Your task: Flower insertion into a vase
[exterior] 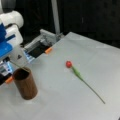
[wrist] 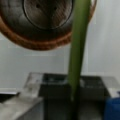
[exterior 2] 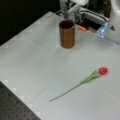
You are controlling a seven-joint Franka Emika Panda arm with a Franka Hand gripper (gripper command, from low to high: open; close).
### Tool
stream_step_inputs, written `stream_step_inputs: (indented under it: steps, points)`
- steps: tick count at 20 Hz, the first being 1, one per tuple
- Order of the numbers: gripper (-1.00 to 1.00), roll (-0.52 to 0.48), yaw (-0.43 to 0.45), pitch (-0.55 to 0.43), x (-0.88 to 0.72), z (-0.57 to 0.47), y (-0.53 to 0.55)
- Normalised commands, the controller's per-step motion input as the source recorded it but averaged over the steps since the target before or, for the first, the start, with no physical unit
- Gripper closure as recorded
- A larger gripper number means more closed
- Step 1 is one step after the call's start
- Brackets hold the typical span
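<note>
In the wrist view the gripper (wrist: 73, 100) sits low in the picture, its dark jaws clamped on a green stem (wrist: 78, 47) that runs up from them past the rim of the vase (wrist: 37, 42). The vase's round mouth fills the top of that view, seen from above, with the stem crossing its right edge.

In a front view the vase (exterior: 25, 83) stands upright on the grey tabletop (exterior: 82, 50) near the left edge, close to the white and blue arm (exterior: 8, 32), and a thin stem (exterior: 15, 64) slants toward its rim from the left. In a front view the vase (exterior 2: 67, 33) stands near the top.

A second flower (exterior: 82, 78), with a red head and a long green stem, lies flat on the tabletop, well apart from the vase; it shows in both front views (exterior 2: 86, 80).
</note>
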Motion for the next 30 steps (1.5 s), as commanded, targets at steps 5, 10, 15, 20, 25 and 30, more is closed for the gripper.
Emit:
stream_step_inputs:
  steps: [5, 10, 15, 20, 25, 30]
  points:
    - [1.0, -0.079, 0.123, 0.065, -0.57, -0.11, -0.12]
    - [1.0, -0.087, 0.093, 0.007, -0.47, -0.11, 0.01]
    - [1.0, -0.139, 0.093, 0.033, -0.34, -0.1, 0.06]
    - [1.0, -0.158, 0.094, 0.112, -0.22, -0.12, 0.07]
    - [1.0, -0.216, 0.085, 0.491, -0.04, 0.0, 0.09]
    - [1.0, -0.163, 0.03, 0.589, 0.27, 0.12, 0.05]
